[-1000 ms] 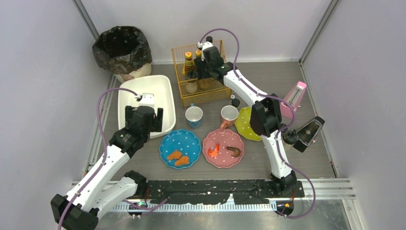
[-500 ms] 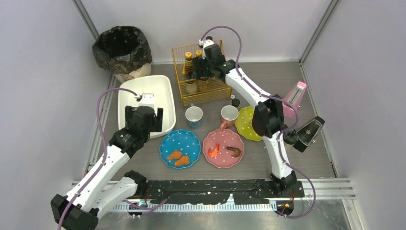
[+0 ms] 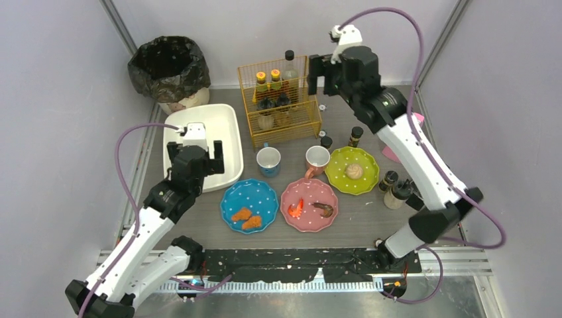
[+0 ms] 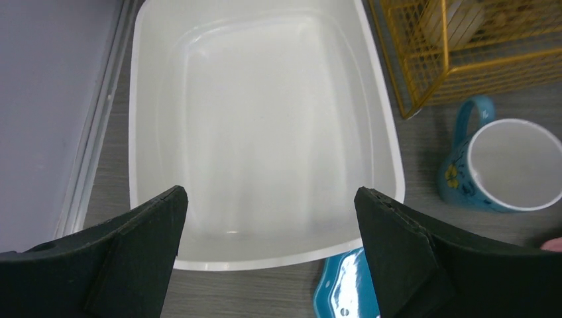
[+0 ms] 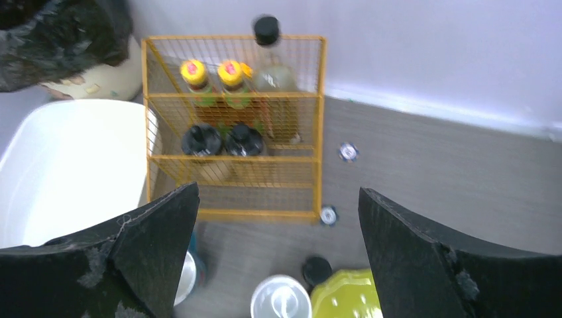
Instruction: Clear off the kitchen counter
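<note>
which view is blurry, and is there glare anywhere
Right wrist: soft throughout, the yellow wire basket and what stands in it smeared. Left wrist: sharp, though the white tub is bright and nearly washed out. Top external: crisp and evenly lit, no strong glare.

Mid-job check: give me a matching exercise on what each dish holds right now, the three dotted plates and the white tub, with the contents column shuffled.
Column 1
1. blue plate
2. pink plate
3. green plate
4. white tub

Column 2
A. one round beige lump
B. nothing
C. two orange fried pieces
D. a red piece and a brown piece

Pairs: 1-C, 2-D, 3-A, 4-B
</note>
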Controlling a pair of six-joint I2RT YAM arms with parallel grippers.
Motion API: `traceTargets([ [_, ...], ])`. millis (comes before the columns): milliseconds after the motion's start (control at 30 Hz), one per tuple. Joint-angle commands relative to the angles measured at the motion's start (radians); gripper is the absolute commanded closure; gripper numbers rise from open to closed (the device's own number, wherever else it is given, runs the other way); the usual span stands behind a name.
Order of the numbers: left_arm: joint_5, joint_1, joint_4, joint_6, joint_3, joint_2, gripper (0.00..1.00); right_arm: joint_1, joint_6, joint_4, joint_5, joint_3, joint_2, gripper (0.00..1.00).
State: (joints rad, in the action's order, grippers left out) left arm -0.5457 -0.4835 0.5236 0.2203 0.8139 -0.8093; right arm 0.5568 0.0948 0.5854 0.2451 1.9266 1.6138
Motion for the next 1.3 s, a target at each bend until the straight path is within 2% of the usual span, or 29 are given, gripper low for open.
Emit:
traceTargets([
  [0, 0.027, -0.003, -0.271, -0.055, -0.071, 0.096, 0.00, -0.020, 0.099, 0.128, 0.158, -0.198, -0.140, 0.05],
  [133, 0.042, -0.003, -0.564, -0.112, -0.242, 0.223, 0.01, -0.044, 0.201, 0.216, 0.243, -0.375, -0.305, 0.05],
  [233, -0.012, -0.003, -0.702, -0.092, -0.322, 0.283, 0.00, -0.101, 0.307, 0.308, 0.217, -0.488, -0.410, 0.05],
  [333, 0.012, -0.003, -0.698, -0.153, -0.327, 0.292, 0.00, -0.161, 0.389, 0.438, 0.243, -0.584, -0.489, 0.05],
  [467, 0.053, -0.002, -0.693, -0.204, -0.318, 0.266, 0.00, -0.201, 0.473, 0.529, 0.318, -0.735, -0.619, 0.05],
  [700, 0.061, -0.002, -0.684, -0.173, -0.308, 0.193, 0.00, -0.317, 0.538, 0.643, 0.359, -0.893, -0.751, 0.05],
  [967, 0.072, -0.002, -0.659, -0.141, -0.284, 0.167, 0.00, -0.416, 0.506, 0.591, 0.277, -0.966, -0.749, 0.00],
  [1067, 0.074, -0.001, -0.658, -0.133, -0.285, 0.181, 0.00, -0.464, 0.509, 0.552, 0.188, -1.012, -0.722, 0.04],
  [1267, 0.071, -0.002, -0.660, -0.121, -0.291, 0.209, 0.00, -0.580, 0.490, 0.419, 0.120, -1.072, -0.680, 0.08],
])
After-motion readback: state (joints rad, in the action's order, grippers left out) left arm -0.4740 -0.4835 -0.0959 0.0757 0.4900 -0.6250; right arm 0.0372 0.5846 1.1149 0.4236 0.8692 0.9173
